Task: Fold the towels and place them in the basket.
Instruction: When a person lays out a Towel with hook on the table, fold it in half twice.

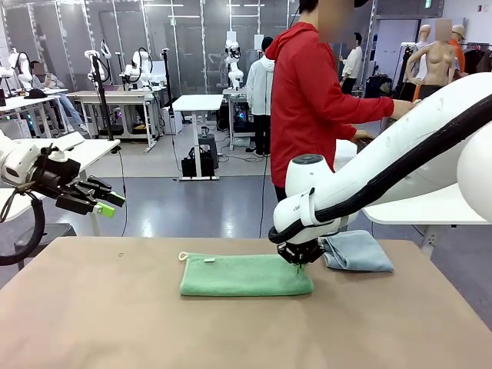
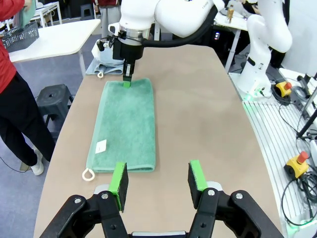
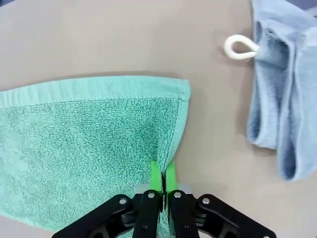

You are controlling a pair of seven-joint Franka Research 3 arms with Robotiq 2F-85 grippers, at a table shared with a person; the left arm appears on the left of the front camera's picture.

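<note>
- Right gripper point(image 3: 162, 181) pinched tight on the green towel's point(image 1: 244, 275) right edge; towel lies flat on the table point(image 1: 92, 315)
- Blue towel point(image 1: 356, 250) folded just beside it
- Left gripper point(image 1: 98, 201) raised, jaws apart, holding nothing

The right gripper point(image 1: 298, 265), at centre right of the front view, points down with its jaws closed tight. The left gripper point(image 1: 104, 201) hangs at the left edge, jaws parted
</note>
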